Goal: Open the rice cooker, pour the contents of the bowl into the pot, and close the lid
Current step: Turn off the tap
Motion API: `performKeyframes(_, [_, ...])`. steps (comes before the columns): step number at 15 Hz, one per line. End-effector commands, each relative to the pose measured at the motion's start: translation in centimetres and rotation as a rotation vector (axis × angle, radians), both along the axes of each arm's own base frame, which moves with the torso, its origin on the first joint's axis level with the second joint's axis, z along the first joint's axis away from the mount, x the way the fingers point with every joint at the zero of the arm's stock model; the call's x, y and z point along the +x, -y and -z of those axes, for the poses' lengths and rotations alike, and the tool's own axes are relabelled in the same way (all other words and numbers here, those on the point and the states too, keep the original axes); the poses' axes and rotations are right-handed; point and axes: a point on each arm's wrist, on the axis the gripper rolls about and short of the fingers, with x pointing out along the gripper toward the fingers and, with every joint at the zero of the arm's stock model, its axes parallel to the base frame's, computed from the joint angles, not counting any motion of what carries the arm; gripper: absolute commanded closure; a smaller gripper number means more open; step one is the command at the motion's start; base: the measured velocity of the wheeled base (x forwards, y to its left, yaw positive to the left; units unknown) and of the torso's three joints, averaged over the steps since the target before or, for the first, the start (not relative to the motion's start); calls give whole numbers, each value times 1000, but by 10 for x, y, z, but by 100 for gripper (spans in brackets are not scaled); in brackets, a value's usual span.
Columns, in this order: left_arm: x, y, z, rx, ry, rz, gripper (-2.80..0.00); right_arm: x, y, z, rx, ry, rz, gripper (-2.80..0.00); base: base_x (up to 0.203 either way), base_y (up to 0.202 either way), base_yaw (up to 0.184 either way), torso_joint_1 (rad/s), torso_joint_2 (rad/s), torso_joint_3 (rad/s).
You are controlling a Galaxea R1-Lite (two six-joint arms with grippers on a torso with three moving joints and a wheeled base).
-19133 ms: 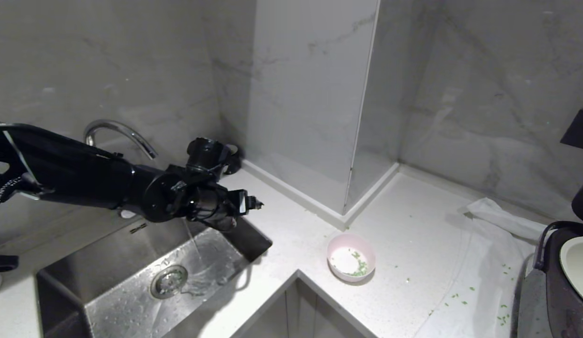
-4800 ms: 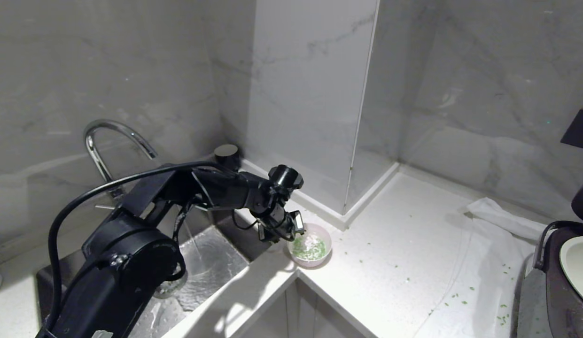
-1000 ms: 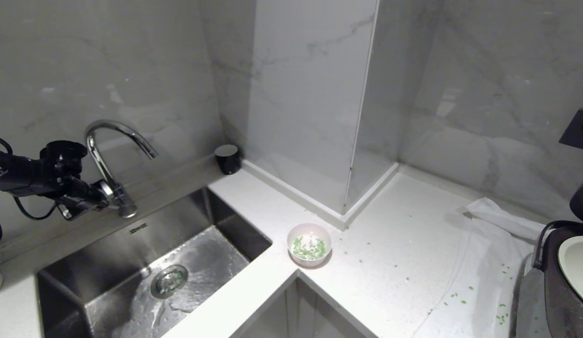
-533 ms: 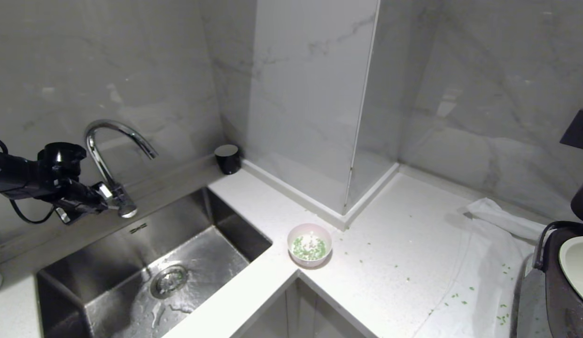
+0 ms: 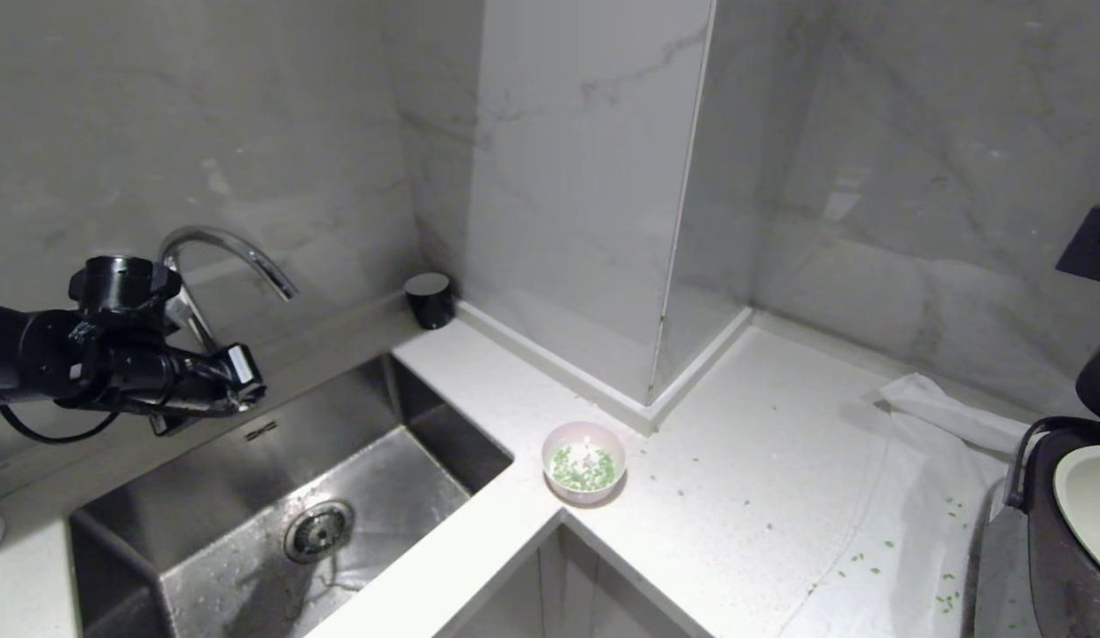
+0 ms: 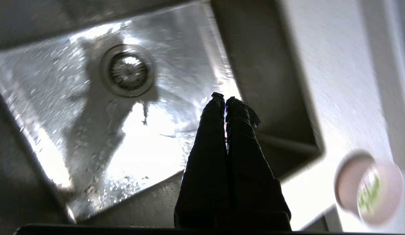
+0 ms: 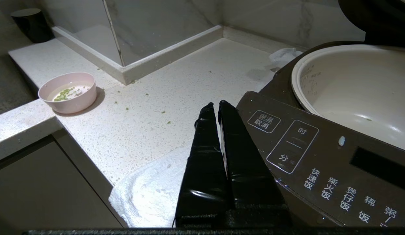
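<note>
The left gripper (image 5: 245, 383) hangs over the sink (image 5: 408, 403) pinched together and empty, while the bowl (image 5: 584, 462) of green bits (image 5: 583, 470) waits on the counter (image 5: 762, 461) for carrying to the cooker's bare pot (image 7: 352, 88).

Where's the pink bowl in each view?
Head: bowl on the counter's inner corner, right of the sink.
Left wrist: blurred, at the edge beyond the sink.
Right wrist: on the counter, far side from the rice cooker.
Shared landmark: the counter's corner edge.

The rice cooker (image 5: 1059, 532) is cut by the head view's right edge (lid hidden); the bowl (image 6: 368, 189) blurs in the left wrist view.
</note>
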Motion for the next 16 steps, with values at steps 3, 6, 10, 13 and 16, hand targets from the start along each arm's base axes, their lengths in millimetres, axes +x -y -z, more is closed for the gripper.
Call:
performKeyframes(3, [-71,49,-42,69,260,174,0,0,0,0,0,0,1,0,0,0,0,0,0,0])
performKeyframes(6, [-106,52,-67,104,387,182,0,0,0,0,0,0,0,0,0,0,0,0,0,0])
performKeyframes(10, [-171,51,-85,222,537,227,0,0,0,0,0,0,-1,0,0,0,0,0,0,0])
performKeyframes(13, [-214,53,-98,268,676,257,0,0,0,0,0,0,1,0,0,0,0,0,0,0])
performKeyframes(16, [-242,53,-105,286,767,254,0,0,0,0,0,0,-1,0,0,0,0,0,0,0])
